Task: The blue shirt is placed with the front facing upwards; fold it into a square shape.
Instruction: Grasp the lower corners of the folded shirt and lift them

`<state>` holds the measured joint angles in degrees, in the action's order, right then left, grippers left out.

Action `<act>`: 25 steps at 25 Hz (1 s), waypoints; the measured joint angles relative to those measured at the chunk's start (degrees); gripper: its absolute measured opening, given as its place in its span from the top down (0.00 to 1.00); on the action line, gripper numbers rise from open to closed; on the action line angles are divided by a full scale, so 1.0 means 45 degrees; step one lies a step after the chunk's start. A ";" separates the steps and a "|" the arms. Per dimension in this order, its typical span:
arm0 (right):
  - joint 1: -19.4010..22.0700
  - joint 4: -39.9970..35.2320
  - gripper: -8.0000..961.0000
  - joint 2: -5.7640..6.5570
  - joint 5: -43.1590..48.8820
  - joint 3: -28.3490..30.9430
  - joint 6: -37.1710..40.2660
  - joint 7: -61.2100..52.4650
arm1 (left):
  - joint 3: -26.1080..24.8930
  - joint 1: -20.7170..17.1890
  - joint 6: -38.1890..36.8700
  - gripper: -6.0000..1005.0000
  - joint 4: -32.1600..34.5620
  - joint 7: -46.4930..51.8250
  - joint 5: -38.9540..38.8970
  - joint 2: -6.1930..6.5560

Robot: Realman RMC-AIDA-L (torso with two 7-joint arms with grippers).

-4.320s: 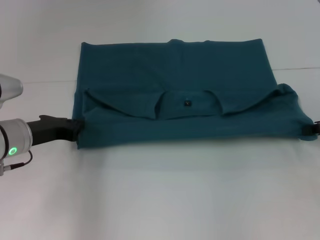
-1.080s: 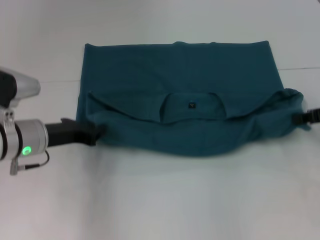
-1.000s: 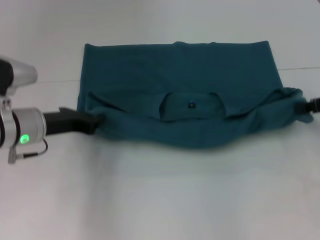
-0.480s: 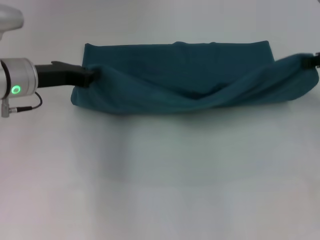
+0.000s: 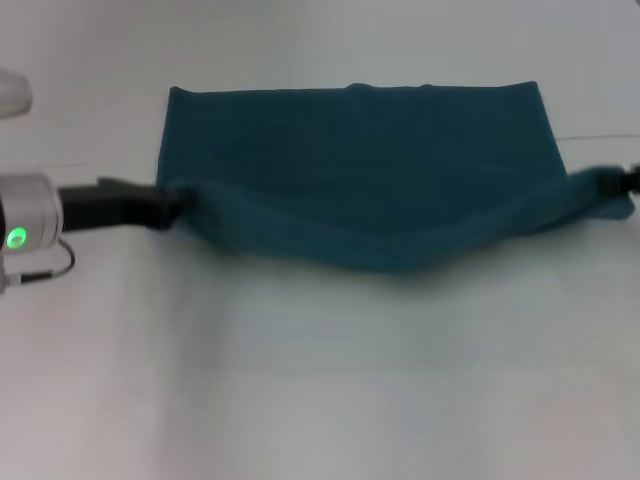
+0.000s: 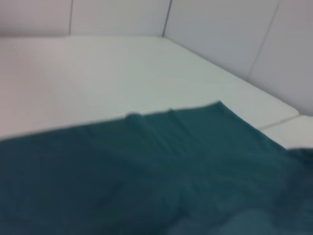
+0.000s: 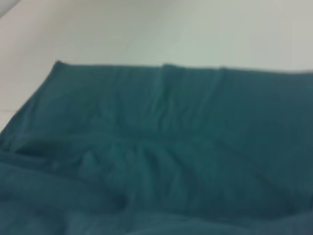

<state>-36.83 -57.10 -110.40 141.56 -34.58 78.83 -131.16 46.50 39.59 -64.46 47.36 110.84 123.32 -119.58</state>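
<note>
The blue shirt (image 5: 350, 140) lies across the far half of the white table as a wide teal band, plain side up. Its near edge (image 5: 390, 250) is lifted off the table and sags in the middle between both arms. My left gripper (image 5: 172, 205) is shut on the shirt's left near corner. At the right edge of the head view, my right gripper (image 5: 628, 183) is shut on the right near corner. Teal cloth fills the lower part of the left wrist view (image 6: 146, 166) and of the right wrist view (image 7: 161, 147); neither shows fingers.
The white table (image 5: 320, 380) stretches bare toward me in front of the shirt. A pale wall (image 6: 234, 34) rises behind the table's far edge.
Both grippers lifted the near edge of the shirt and carried it toward the far edge, hiding the collar; since half a second ago they have come back down and toward me.
</note>
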 joint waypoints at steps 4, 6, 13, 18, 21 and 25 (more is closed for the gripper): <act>0.0834 -0.0034 0.95 -0.0248 -0.0415 0.0078 0.0454 0.0279 | -0.0012 -0.0978 -0.0754 0.97 0.0567 -0.0093 0.0002 -0.0356; 0.1280 0.0040 0.95 -0.0403 -0.0637 0.0090 0.0502 0.0456 | -0.0022 -0.1547 -0.1190 0.97 0.0898 -0.0120 -0.0003 -0.0544; 0.2352 0.0116 0.95 -0.0724 -0.1209 0.0104 0.0595 0.0831 | -0.0506 -0.3022 -0.2548 0.97 0.1385 -0.0575 -0.0004 -0.0950; 0.3036 0.0138 0.95 -0.0911 -0.1558 0.0127 0.0702 0.1047 | -0.1131 -0.3559 -0.3452 0.97 0.0931 -0.1104 -0.0139 -0.1016; 0.3355 0.0138 0.95 -0.1021 -0.1653 0.0229 0.0885 0.1220 | -0.1370 -0.3864 -0.4101 0.97 0.0825 -0.1361 -0.0301 -0.1043; 0.3731 0.0138 0.95 -0.1150 -0.1672 0.0616 0.1401 0.1606 | -0.1761 -0.4230 -0.4981 0.97 0.0803 -0.1560 -0.0316 -0.1045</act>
<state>-20.04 -56.48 -115.57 134.03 -31.81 85.13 -123.94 38.58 20.56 -86.88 50.98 103.82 121.90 -124.28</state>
